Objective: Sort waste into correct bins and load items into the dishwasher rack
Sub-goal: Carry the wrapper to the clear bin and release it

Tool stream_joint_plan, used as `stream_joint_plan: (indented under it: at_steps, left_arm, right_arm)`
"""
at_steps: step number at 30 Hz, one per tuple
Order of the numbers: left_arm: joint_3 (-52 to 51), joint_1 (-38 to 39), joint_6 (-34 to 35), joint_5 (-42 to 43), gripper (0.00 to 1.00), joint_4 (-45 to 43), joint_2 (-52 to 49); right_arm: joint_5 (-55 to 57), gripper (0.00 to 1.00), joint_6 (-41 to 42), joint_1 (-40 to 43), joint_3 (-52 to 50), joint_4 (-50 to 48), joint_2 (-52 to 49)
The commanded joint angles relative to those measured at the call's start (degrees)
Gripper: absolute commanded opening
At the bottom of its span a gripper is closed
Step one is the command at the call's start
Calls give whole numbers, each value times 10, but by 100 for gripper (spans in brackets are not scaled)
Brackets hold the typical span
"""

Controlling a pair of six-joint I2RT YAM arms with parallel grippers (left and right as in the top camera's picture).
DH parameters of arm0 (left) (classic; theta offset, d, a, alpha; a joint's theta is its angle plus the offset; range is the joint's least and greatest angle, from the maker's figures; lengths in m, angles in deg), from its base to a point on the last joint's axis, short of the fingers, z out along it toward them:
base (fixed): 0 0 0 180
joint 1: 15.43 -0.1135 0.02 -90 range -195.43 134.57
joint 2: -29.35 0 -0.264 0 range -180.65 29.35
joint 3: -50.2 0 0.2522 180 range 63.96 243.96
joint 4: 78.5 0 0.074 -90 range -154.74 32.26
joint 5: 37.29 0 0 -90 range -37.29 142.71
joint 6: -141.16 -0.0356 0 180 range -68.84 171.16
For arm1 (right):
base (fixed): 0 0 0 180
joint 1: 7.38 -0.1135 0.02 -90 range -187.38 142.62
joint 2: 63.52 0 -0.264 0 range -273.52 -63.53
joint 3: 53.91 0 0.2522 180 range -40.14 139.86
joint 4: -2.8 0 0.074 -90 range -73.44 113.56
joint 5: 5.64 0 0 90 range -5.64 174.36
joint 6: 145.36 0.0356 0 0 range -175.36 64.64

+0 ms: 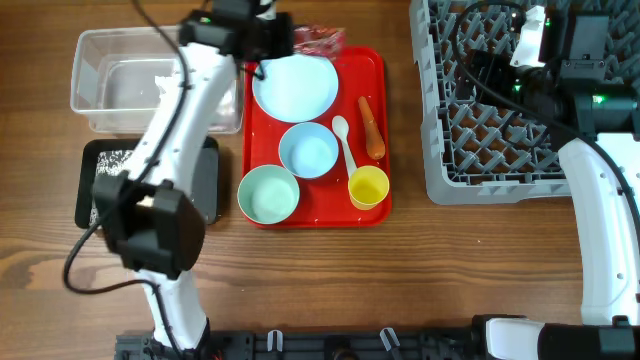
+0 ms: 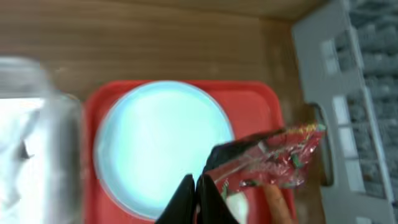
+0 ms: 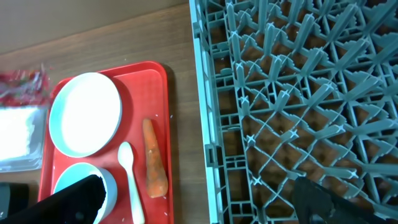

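Wooden table [image 1: 320,290], twelve o'clock: your left gripper [image 2: 198,186] clamped the crinkled red-and-white plastic wrapper [image 2: 273,155], seemingly for binning; your right gripper [image 3: 199,186] waited, jaws apart.

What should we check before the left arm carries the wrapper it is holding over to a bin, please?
1. Grip: left gripper shut on the red-and-white wrapper: ok.
2. Wrapper lifted clear of the light blue plate: ok.
3. Clear tub open on top, with something white inside: ok.
4. Black tray free to receive: cannot tell; the left arm hides part of it.
5. Right gripper open over the dishwasher rack, away from both bins: ok.
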Motion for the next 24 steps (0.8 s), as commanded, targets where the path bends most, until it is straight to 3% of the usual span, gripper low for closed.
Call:
stream_joint_plan:
  at_steps: [1, 8, 13, 14, 15, 17, 20, 24]
  left_arm:
    - [6, -58, 7, -107, 4, 99, 46]
    - [5, -199, 5, -133, 4, 161, 31]
    - [1, -214, 5, -133, 4, 147, -5]
    - [1, -214, 5, -133, 13, 143, -10]
    - [1, -214, 5, -133, 48, 139, -13]
    - [1, -214, 5, -133, 72, 131, -14]
    - [1, -214, 5, -133, 83, 127, -14]
    - [2, -213, 5, -120, 87, 121, -9]
  right_arm:
    - [10, 100, 6, -3, 8, -2, -8]
    - [10, 100, 8, -3, 8, -7, -8]
    - [10, 100, 8, -3, 8, -5, -8]
    - [10, 100, 8, -3, 8, -5, -8]
    - [10, 100, 8, -3, 8, -5, -8]
    - [10, 100, 8, -3, 8, -5, -8]
    - [10, 100, 8, -3, 8, -5, -8]
    - [10, 100, 8, -3, 8, -6, -8]
